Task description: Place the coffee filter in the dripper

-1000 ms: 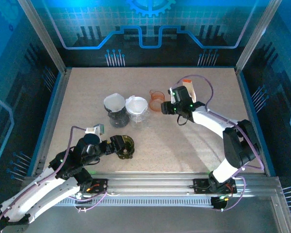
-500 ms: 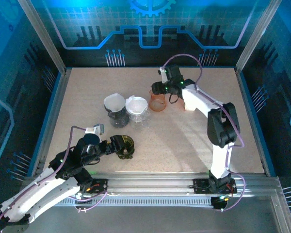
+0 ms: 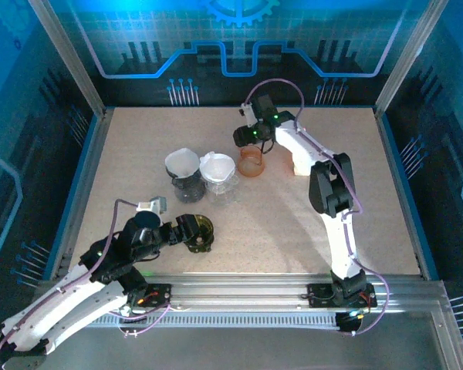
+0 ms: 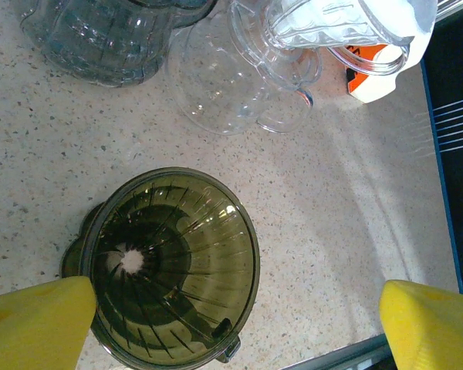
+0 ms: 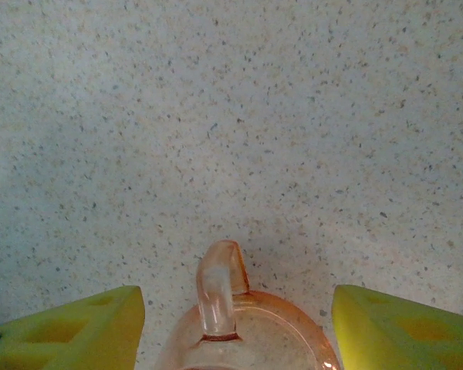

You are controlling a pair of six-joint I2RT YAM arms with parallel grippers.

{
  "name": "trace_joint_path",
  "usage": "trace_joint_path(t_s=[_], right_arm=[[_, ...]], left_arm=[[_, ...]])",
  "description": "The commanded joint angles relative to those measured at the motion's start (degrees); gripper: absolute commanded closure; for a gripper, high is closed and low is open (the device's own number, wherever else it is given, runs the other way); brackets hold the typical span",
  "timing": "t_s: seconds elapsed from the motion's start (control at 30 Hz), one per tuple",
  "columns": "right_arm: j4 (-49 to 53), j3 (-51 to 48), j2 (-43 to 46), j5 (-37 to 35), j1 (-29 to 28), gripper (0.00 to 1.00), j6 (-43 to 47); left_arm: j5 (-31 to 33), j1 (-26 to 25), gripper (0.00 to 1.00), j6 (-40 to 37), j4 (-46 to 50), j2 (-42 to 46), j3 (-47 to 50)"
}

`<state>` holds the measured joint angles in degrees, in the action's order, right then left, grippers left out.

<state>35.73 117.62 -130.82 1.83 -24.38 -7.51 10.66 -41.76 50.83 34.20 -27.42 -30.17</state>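
Well, left gripper [image 4: 235,320] spread above the dripper [image 4: 174,266]; right gripper [image 5: 233,331] spread above pink cup [image 5: 216,297], bare table [image 5: 231,116] beyond.

No legible text, brands or numbers, a gear emblem [image 3: 240,9] atop the blue back wall [image 3: 139,31]

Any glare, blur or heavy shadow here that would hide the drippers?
Top view: sharp, blue-tinted surround, soft arm shadows on the table. Left wrist view: green dripper crisp, faint glints on the clear glassware, left fingers blurred at the corners. Right wrist view: pink cup handle sharp, right fingers soft.
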Motion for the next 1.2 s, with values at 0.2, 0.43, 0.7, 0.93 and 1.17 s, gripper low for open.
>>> trace_joint_path(t_s=[0.2, 0.43, 0.7, 0.93, 1.17], right_arm=[[7.7, 2.7, -2.2, 0.4, -1.5, 0.36, 2.7], [10.2, 3.0, -2.2, 0.5, -1.6, 0.43, 3.3], [10.6, -1.4, 0.5, 0.8, -1.6, 0.47, 3.9], [7.7, -10.8, 6.4, 2.1, -1.5, 0.5, 3.7], [4.3, -22.8, 14.3, 2.2, -1.3, 0.5, 1.8]], left_arm=[[0.5, 0.8, 0.04, -1.5, 0.6, 0.0, -0.7], [0.5, 0.8, 0.04, -1.5, 1.0, 0.3, -0.9], [0.8, 0.9, 0.04, -1.9, 1.3, 0.5, -1.2], [0.9, 1.0, 0.04, -2.2, 1.2, 0.9, -1.3], [0.7, 1.2, 0.04, -2.5, 1.1, 1.6, -1.2]])
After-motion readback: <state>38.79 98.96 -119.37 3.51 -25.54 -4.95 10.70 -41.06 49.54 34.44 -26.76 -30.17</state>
